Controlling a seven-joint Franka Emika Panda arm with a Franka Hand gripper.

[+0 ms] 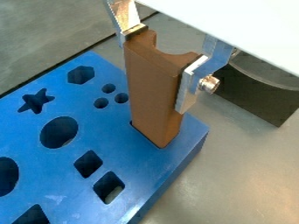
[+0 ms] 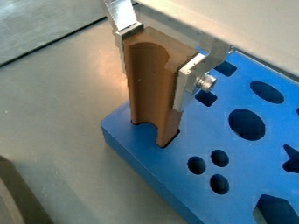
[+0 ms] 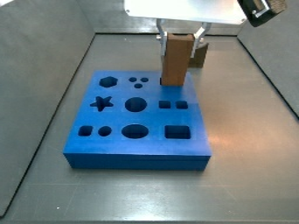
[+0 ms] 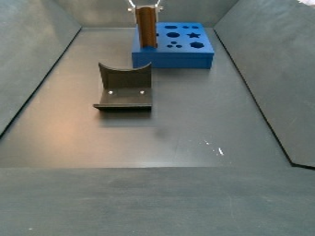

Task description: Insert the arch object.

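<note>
Wrist views came up first, and I had the gripper [image 1: 162, 58] closed on the arch object [image 1: 155, 92], its silver fingers [image 1: 193, 85] pressed against opposite flat sides of the upper part of the tall brown block. I saw the block standing upright at the edge of the blue board [image 1: 70, 166], its foot at or in the board's surface; whether it had dropped into a slot I could not tell. Star, hexagon, round and square cutouts lay open beside it on the board. Behind the fingers sat a dark grey block [image 1: 257, 90] on the counter [image 1: 35, 39].

From the opposite wrist camera, I had the gripper [image 2: 153, 57] clamped the same way, one finger [image 2: 191, 83] flat on the arch object [image 2: 149, 87], and I noticed a curved hollow running down the block's face. Its base met the blue board [image 2: 140, 144] right by a corner.

Side view next: I watched the gripper [image 3: 177, 35] holding the arch object [image 3: 177, 59] upright over the far edge of the blue board [image 3: 140, 153].

Over on the last side camera, the arch object [image 4: 145, 26] stood at the near left corner of the blue board [image 4: 179, 57], the gripper [image 4: 145, 6] on top, and the dark block [image 4: 124, 89] rested well apart on the counter [image 4: 185, 129].
</note>
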